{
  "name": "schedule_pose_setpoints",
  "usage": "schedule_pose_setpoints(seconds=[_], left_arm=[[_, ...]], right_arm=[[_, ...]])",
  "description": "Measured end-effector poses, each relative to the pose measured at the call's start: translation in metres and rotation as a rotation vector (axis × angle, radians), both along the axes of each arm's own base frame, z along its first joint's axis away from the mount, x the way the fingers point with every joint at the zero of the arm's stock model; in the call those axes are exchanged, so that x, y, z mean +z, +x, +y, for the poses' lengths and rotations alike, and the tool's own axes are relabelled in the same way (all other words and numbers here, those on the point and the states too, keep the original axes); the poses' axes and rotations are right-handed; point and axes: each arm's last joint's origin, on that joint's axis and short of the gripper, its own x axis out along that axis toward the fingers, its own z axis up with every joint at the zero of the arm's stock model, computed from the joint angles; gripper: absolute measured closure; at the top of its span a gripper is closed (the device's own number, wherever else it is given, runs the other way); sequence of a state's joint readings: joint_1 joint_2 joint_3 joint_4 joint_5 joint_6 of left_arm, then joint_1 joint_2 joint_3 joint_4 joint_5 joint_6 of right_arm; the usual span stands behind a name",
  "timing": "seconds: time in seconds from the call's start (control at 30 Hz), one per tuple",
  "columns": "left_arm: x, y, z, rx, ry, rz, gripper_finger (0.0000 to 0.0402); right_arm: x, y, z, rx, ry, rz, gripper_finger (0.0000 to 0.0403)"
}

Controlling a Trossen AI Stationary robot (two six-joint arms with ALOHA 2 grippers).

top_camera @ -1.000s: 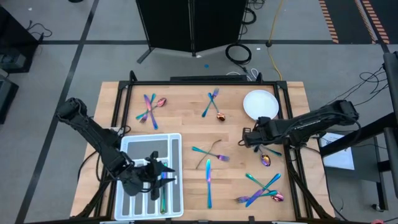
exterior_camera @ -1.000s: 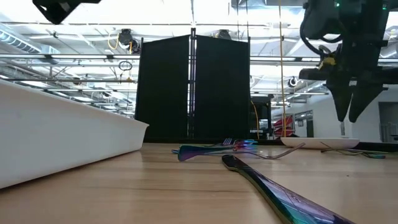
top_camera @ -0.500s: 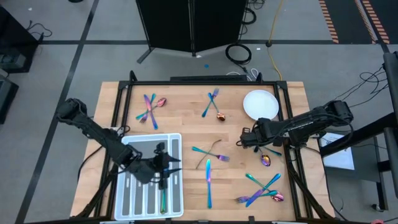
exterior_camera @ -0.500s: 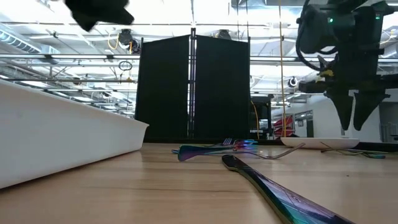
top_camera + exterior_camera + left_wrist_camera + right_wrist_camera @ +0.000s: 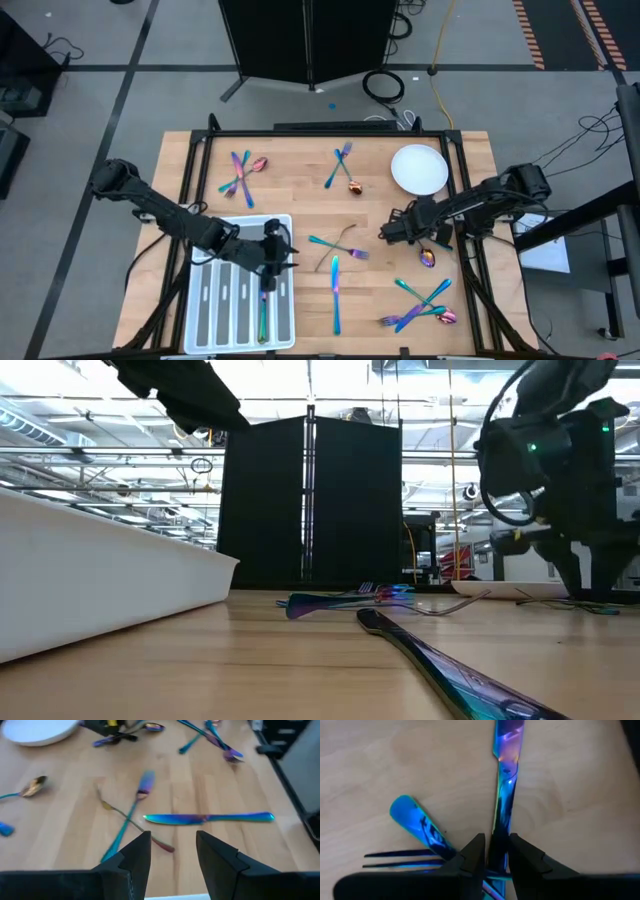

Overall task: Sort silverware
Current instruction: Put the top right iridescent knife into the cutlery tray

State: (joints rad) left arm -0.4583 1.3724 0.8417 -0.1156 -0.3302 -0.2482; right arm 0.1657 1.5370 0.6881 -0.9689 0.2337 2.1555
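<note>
Rainbow silverware lies scattered on the wooden table (image 5: pixel 300 200). My right gripper (image 5: pixel 493 854) points steeply down at the table's right side (image 5: pixel 398 234), with its fingers on either side of a blue knife (image 5: pixel 504 795). That knife lies across a fork (image 5: pixel 420 827); whether the fingers touch it I cannot tell. My left gripper (image 5: pixel 172 852) hangs open and empty above the right edge of the white tray (image 5: pixel 205 240). Ahead of it lie a knife (image 5: pixel 210 818) and a fork (image 5: pixel 127 820).
A white plate (image 5: pixel 418 168) sits far right. More silverware lies far left (image 5: pixel 240 172), far centre (image 5: pixel 343 165), centre (image 5: pixel 338 247) and near right (image 5: pixel 420 305), with a spoon (image 5: pixel 428 258) beside my right arm. One piece lies in the tray (image 5: pixel 262 312).
My left gripper has swung from over the tray's near part toward the table's right and far edges, rolling its wrist, and now hangs over the tray's right rim. My right gripper has come down to the tabletop, turning a little, and now straddles the knife.
</note>
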Motion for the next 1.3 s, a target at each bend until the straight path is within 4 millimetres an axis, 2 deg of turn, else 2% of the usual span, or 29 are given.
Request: schedule_pose_setpoints(seconds=[0.33, 0.67, 0.97, 1.3], left_arm=[[-0.001, 0.001, 0.006, -0.002, 0.027, 0.018, 0.0244], [-0.002, 0.001, 0.006, 0.0, 0.023, 0.028, 0.0244], [-0.002, 0.001, 0.006, 0.0, 0.022, 0.027, 0.0244], [-0.002, 0.001, 0.006, 0.001, 0.021, 0.025, 0.0244]], right_arm=[[-0.005, -0.004, 0.009, -0.023, -0.053, -0.055, 0.0336], [-0.005, -0.009, 0.021, -0.049, -0.104, -0.074, 0.0386], [-0.005, -0.01, 0.028, -0.019, -0.133, -0.102, 0.0373], [-0.005, -0.01, 0.029, -0.021, -0.142, -0.109, 0.0384]])
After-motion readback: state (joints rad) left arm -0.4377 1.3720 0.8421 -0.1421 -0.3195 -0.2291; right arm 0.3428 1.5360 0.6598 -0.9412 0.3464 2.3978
